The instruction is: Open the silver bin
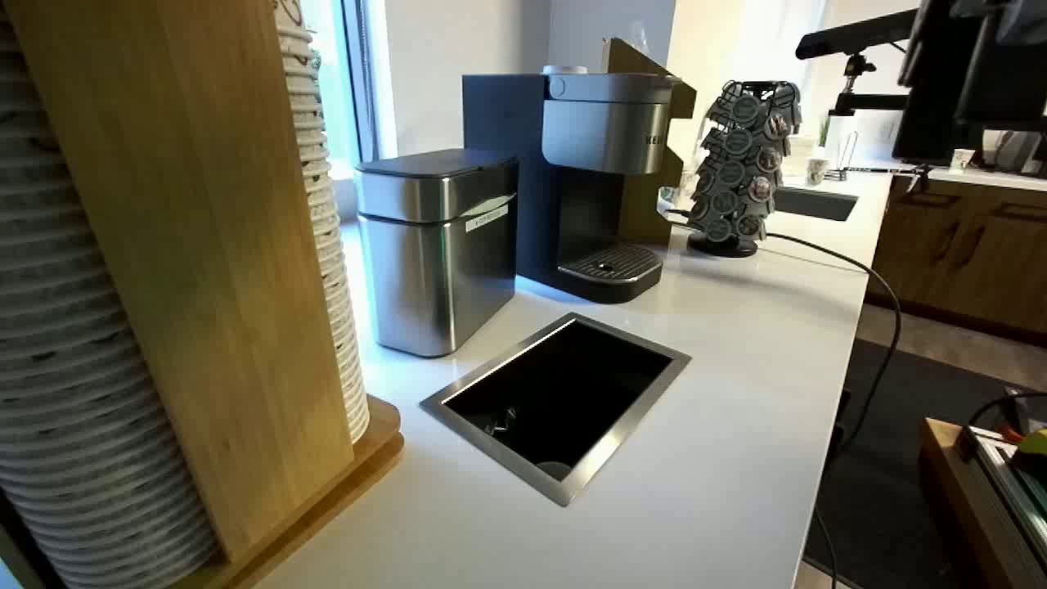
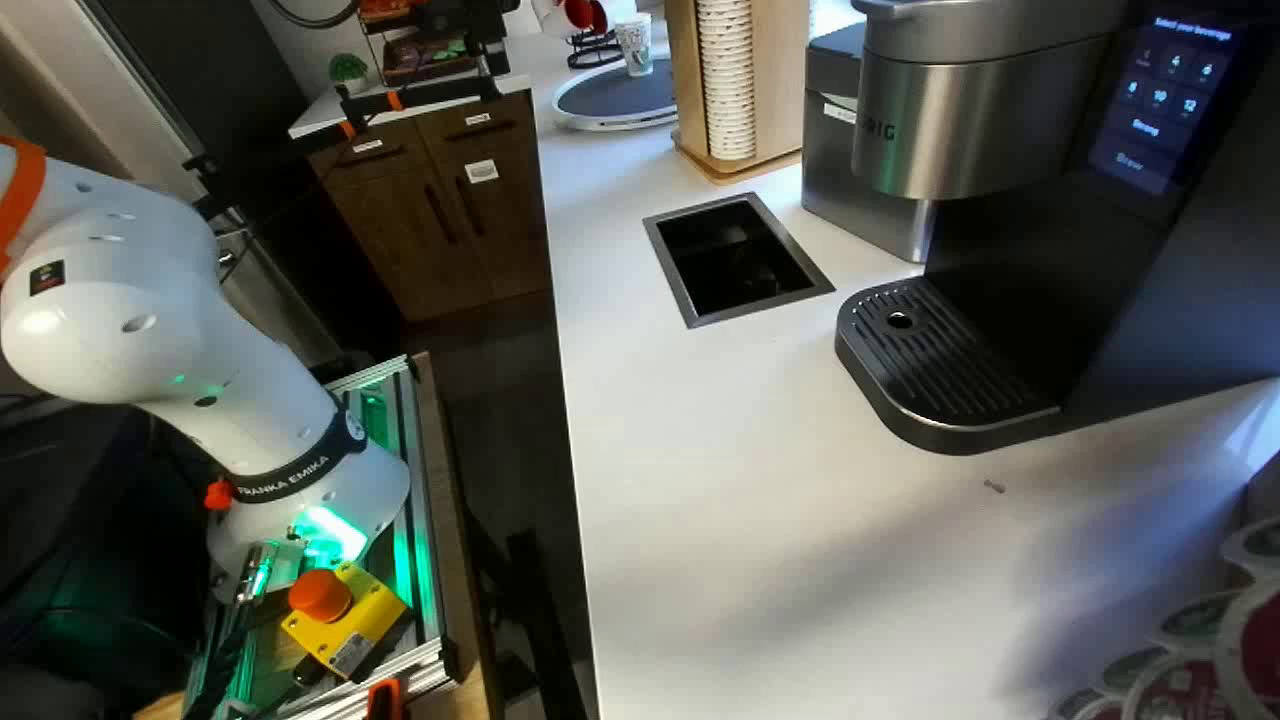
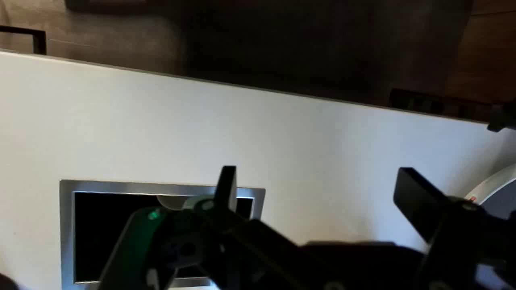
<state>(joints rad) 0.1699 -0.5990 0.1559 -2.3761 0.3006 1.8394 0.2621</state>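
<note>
The silver bin (image 1: 409, 278) stands on the white counter between the wooden cup holder and the coffee machine. Its dark grey lid (image 1: 438, 162) is shut, and a white label is near the top. It also shows in an exterior view (image 2: 848, 190), partly hidden behind the coffee machine. The bin is out of the wrist view. My gripper (image 3: 317, 171) is open and empty in the wrist view, above the counter beside the black recessed opening. I cannot make out the gripper in the exterior views; a dark blurred shape (image 1: 973, 82) at the upper right may be part of it.
The black opening has a steel rim (image 1: 628, 419) and lies in front of the bin. The coffee machine (image 1: 605, 135) stands close beside the bin. The wooden cup holder (image 1: 270, 286) is on its other side. A pod rack (image 1: 736, 164) and round tray (image 2: 600, 120) stand farther off.
</note>
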